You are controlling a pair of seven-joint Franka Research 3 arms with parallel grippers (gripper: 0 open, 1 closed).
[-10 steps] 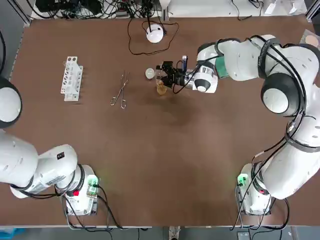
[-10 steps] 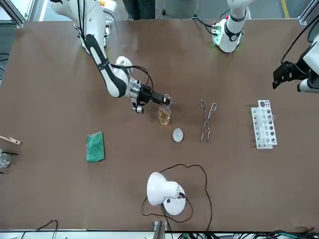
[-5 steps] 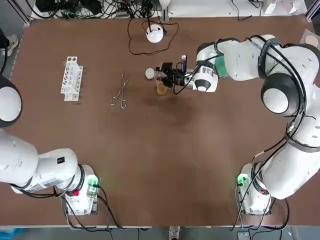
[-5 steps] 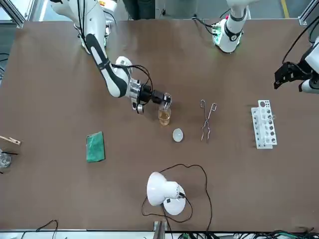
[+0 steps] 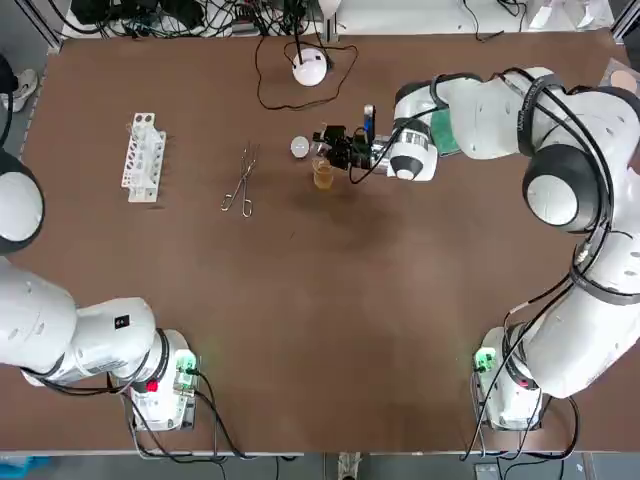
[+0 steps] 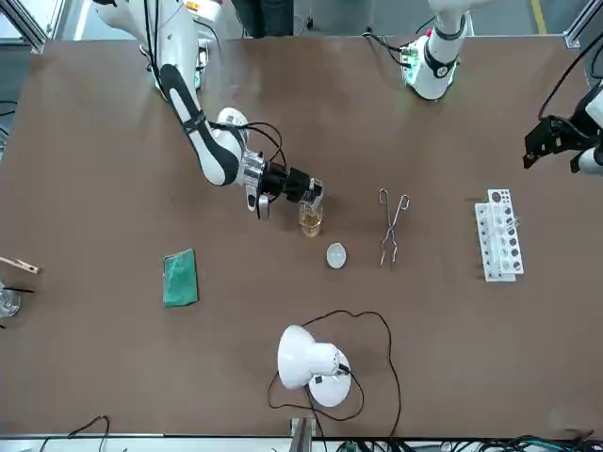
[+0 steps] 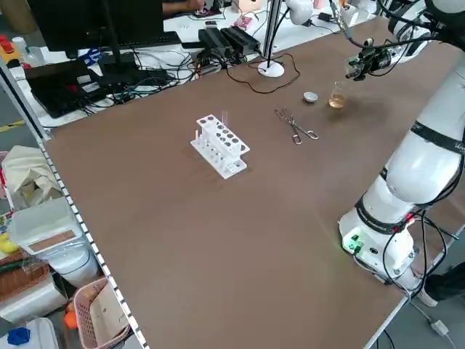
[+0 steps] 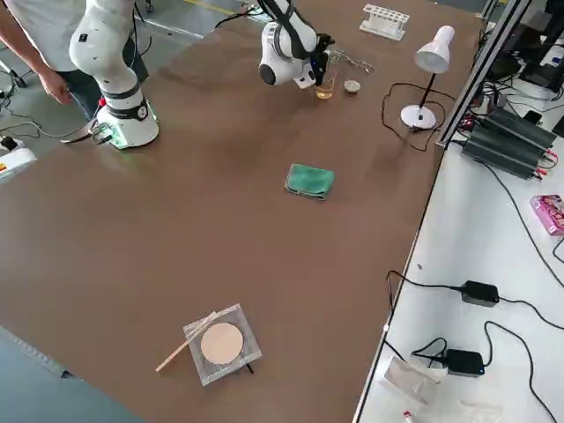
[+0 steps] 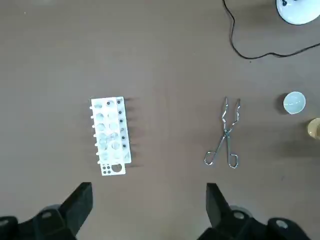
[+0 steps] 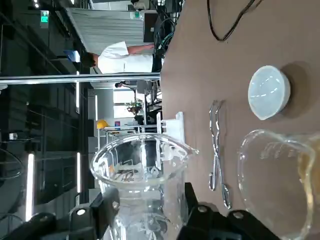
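- Left pincer [image 6: 551, 141]: released, fingers [image 9: 80, 200] wide apart. It is parked high over the left side of the table [image 5: 330, 330], above the rack [image 5: 143, 157], and is idle.
- Tongs [image 5: 240, 180]: lying flat between the rack and the beakers, apart from both.
- Amber beaker [image 5: 323, 177]: upright on the table, toward the far side. It is part filled with yellow-brown liquid, and nothing grips it.
- Right pincer [image 5: 333, 148]: the arm is reached in from the right with the wrist turned level. The pincer is clenched on the clear beaker.
- Clear beaker [image 10: 142, 170]: held off the table and tipped on its side with the spout turned down. It sits just above the amber beaker's rim and looks empty from here. I cannot tell whether the two glasses touch.
- Dish [image 5: 299, 147]: small, white and round, on the table just beyond the beakers.
- Cloth [image 6: 180, 278]: green and folded, well apart on the right side.
- Lamp [image 5: 310, 66]: white, at the far edge, with its cord looped on the table.
- Step in hand, as I judge it: a pour from the clear beaker into the amber one. It seems at or near its end, since nothing shows in the tipped glass.
- Next move, as I judge it: a slow roll of the wrist back to upright, so the spout lifts away from the lower rim without knocking it. After that comes a bare patch of table for setting down, with the grip kept until the base sits flat.
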